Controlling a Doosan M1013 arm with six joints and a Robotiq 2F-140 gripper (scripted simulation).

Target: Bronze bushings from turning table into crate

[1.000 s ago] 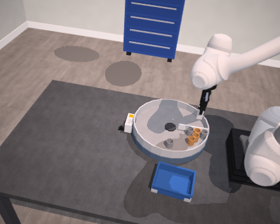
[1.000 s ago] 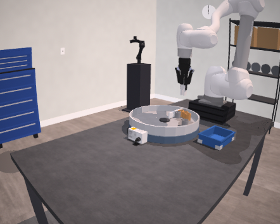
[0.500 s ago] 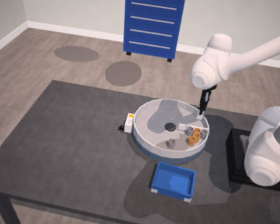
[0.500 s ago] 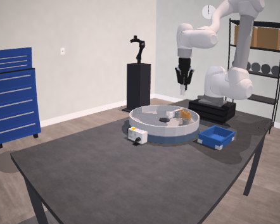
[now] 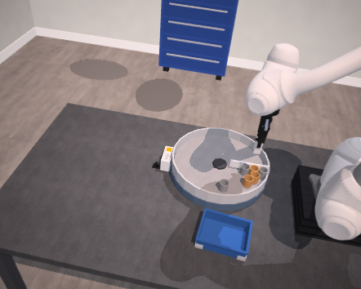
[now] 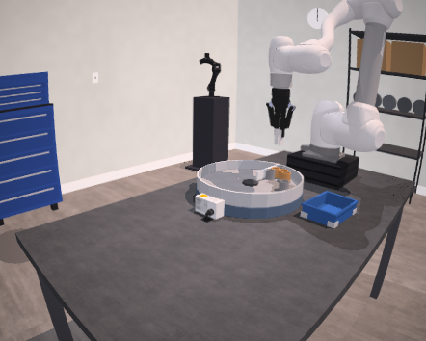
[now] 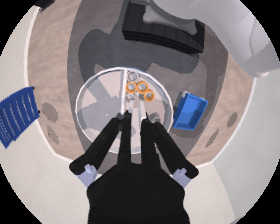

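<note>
Blue drawers (image 5: 198, 38) (image 6: 21, 154) (image 7: 16, 116) are standing at twelve o'clock beyond the dark bench (image 5: 90, 184) (image 6: 193, 270) (image 7: 211, 65) in the top view, while a white box (image 5: 166, 158) (image 6: 209, 206) is sitting at nine o'clock beside the turning table (image 5: 216, 198) (image 6: 255, 199) (image 7: 77, 102). Three bronze bushings (image 5: 248, 182) (image 6: 282, 174) (image 7: 149, 95) are clustering at its four o'clock, with steel bushings (image 5: 224, 186) (image 6: 270, 174) (image 7: 133, 76) crowding them and a pale divider (image 5: 234, 163) (image 6: 261, 174) (image 7: 123, 90) standing just beside. Above the two o'clock rim the tool (image 5: 257, 147) (image 6: 279, 140) (image 7: 135, 106) is hanging narrow, holding nothing, and the blue crate (image 5: 222, 233) (image 6: 329, 208) (image 7: 192, 111) is resting at six o'clock.
</note>
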